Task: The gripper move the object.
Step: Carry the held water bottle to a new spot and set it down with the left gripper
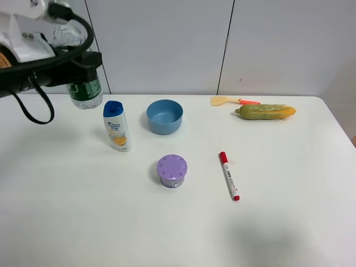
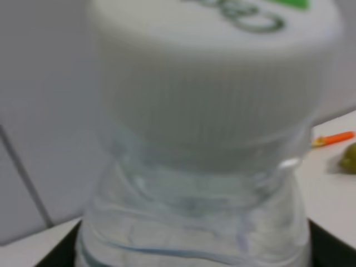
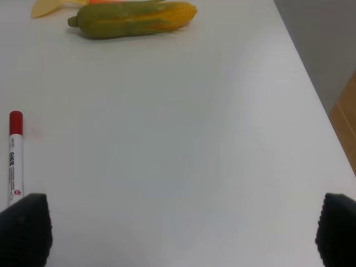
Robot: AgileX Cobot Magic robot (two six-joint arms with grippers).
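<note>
The small clear water bottle (image 1: pixel 84 92) with a green label hangs in the air at the far left, above the table's back edge. My left gripper (image 1: pixel 83 62) is shut on it, black jaws around its upper part. The left wrist view is filled by the bottle's white cap and clear neck (image 2: pixel 206 139), with black jaw edges at both sides. My right gripper (image 3: pixel 181 233) is open and empty above bare table; only its two black fingertips (image 3: pixel 25 228) show. It is out of the exterior high view.
A white shampoo bottle with a blue cap (image 1: pixel 117 125) stands just below and right of the held bottle. Beside it is a blue bowl (image 1: pixel 164 116). A purple lidded cup (image 1: pixel 172 170) and a red marker (image 1: pixel 228 175) lie mid-table. A yellow-green vegetable (image 1: pixel 265 111) and a spoon (image 1: pixel 233 100) lie at the back right.
</note>
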